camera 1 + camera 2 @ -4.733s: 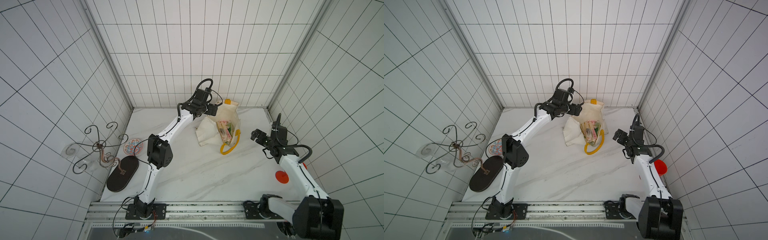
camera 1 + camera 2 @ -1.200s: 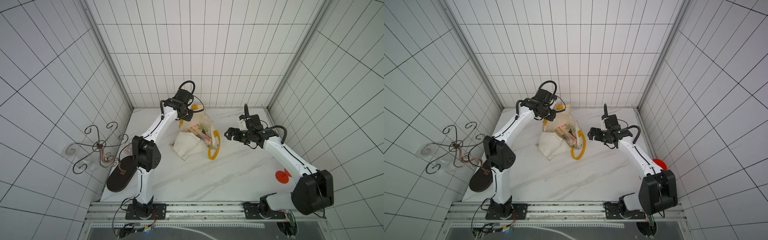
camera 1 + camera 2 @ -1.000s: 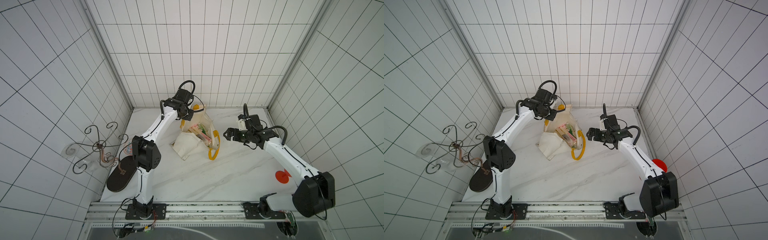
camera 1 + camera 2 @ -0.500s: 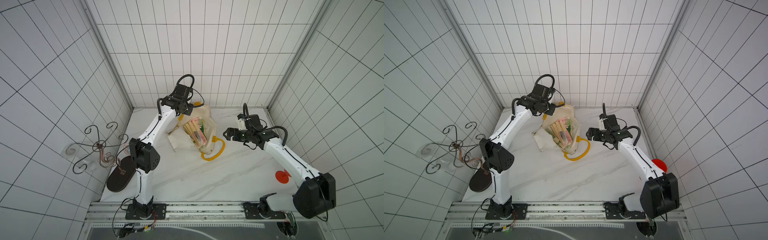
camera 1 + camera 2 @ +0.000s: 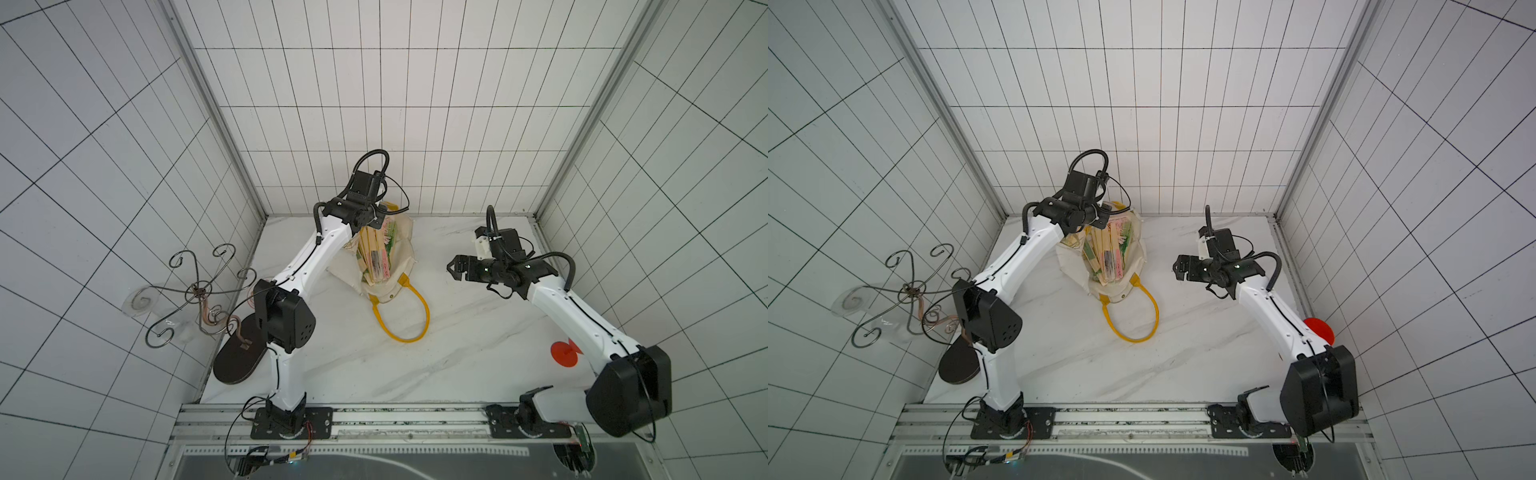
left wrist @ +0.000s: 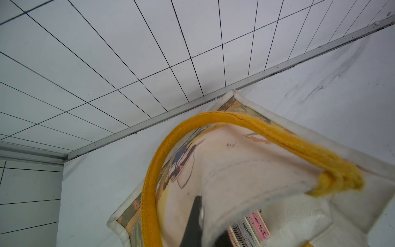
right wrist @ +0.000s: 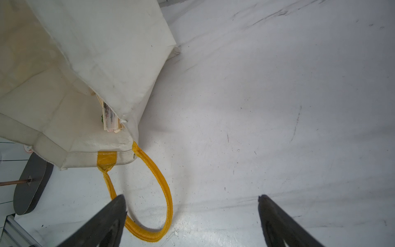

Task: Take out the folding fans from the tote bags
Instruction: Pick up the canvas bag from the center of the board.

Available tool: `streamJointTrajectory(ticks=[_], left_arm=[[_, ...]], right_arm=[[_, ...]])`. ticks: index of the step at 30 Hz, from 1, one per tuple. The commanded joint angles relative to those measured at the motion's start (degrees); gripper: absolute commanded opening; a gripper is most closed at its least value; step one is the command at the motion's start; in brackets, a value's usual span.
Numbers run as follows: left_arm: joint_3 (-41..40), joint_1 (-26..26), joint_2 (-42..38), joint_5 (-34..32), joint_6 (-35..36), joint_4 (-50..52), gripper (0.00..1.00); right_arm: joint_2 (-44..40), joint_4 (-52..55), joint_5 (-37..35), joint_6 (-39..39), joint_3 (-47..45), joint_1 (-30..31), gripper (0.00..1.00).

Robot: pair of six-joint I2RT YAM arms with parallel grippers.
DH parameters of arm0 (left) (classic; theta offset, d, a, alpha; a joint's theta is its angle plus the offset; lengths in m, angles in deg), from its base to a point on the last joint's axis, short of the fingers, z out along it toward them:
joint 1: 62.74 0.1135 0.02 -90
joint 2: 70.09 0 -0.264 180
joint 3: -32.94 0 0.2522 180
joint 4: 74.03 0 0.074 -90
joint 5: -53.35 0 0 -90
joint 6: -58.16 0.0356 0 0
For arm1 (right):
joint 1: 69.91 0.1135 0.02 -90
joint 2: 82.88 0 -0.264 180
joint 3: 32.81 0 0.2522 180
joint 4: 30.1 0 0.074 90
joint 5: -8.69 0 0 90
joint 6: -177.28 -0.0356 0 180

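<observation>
Left gripper (image 6: 197,216): jaws together, clamped on the canvas rim of the tote bag (image 6: 235,171). Only one dark finger (image 6: 195,210) is seen in the left wrist view; the rest is covered by cloth. The clamped side of the bag is held up off the table (image 5: 457,353). One yellow handle (image 6: 192,124) is arched just ahead of that finger. The folding fans (image 6: 256,226) are seen right beside the finger, inside the bag mouth.

In both top views the bag is seen hanging below the left gripper (image 5: 374,222) with the mouth gaping. The fans (image 5: 376,257) are packed inside as one bundle, pale slats with pink and green folds showing. The second handle loop (image 5: 427,309) is laid flat on the marble at the bag's end away from this gripper.

Right gripper (image 7: 190,198): jaws wide apart, nothing between them, held above bare table. The bag is near it, off to one side of the fingertips, and not touched. Fan ends (image 7: 110,119) are seen inside the bag, short of its lower rim.

Further out: a curly wire stand (image 5: 195,286) on a dark oval base is placed beyond the left arm. A red disc (image 5: 563,353) is seen behind the right gripper, beside its forearm.
</observation>
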Motion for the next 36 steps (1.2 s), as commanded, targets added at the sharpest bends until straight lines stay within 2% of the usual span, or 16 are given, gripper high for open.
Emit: streamJointTrajectory(ticks=[1,8,13,19,25,30,36], left_arm=[[-3.6,-2.0,-4.6,-1.2,0.1,-7.1,0.0],[-11.7,-3.7,-9.0,-1.3,0.3,-8.7,0.0],[-15.6,-4.9,-11.6,-1.3,-0.4,-9.7,0.0],[-18.6,-5.0,-12.8,-1.7,-1.8,-11.5,0.0],[-17.9,-5.0,-11.9,-1.4,-3.5,-10.3,0.0],[-14.0,-4.4,-9.9,-1.6,-5.4,-6.4,0.0],[-9.7,-2.7,-6.9,0.5,-6.3,-2.9,0.0]], right_arm=[[-1.3,-0.5,-0.3,1.1,3.8,0.6,0.93],[-5.4,-0.1,1.9,0.0,3.3,2.2,0.86],[-6.9,-0.3,2.0,-3.3,3.4,9.4,0.74],[-5.4,-4.5,1.3,-6.0,2.3,18.6,0.67],[1.8,-5.4,-4.2,-4.2,2.9,23.6,0.52],[6.2,-12.7,-6.0,-3.8,0.8,23.9,0.52],[14.0,-18.0,-2.5,-2.7,2.7,23.9,0.55]])
